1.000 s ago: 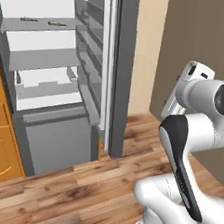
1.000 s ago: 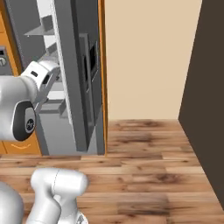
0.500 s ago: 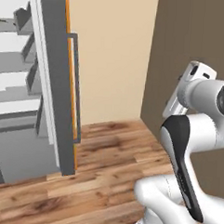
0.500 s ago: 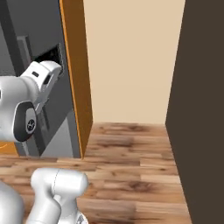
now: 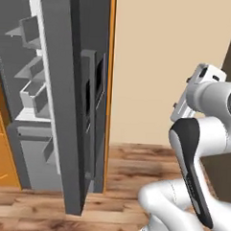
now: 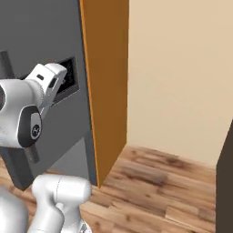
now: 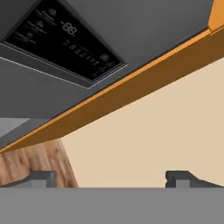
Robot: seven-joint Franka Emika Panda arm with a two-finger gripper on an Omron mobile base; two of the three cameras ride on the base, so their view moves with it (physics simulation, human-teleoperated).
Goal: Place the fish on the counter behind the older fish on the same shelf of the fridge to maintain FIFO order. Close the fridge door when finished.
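The gripper (image 7: 109, 177) stands with its jaws spread wide apart and nothing between them, two dark fingertips (image 7: 41, 177) rising at the bottom of the hand view against a cream wall (image 7: 166, 127). Just beyond them runs the fridge door (image 7: 144, 26), dark grey, carrying a black display panel (image 7: 65, 37) and edged by an orange cabinet side (image 7: 131, 85). In the left base view the fridge door (image 5: 69, 110) stands ajar, its protruding grey bar handle (image 5: 91, 111) facing right and grey bins (image 5: 32, 89) on its inner side to the left. Wooden floor (image 6: 150, 191) spreads below. The fish cannot be seen from any camera.
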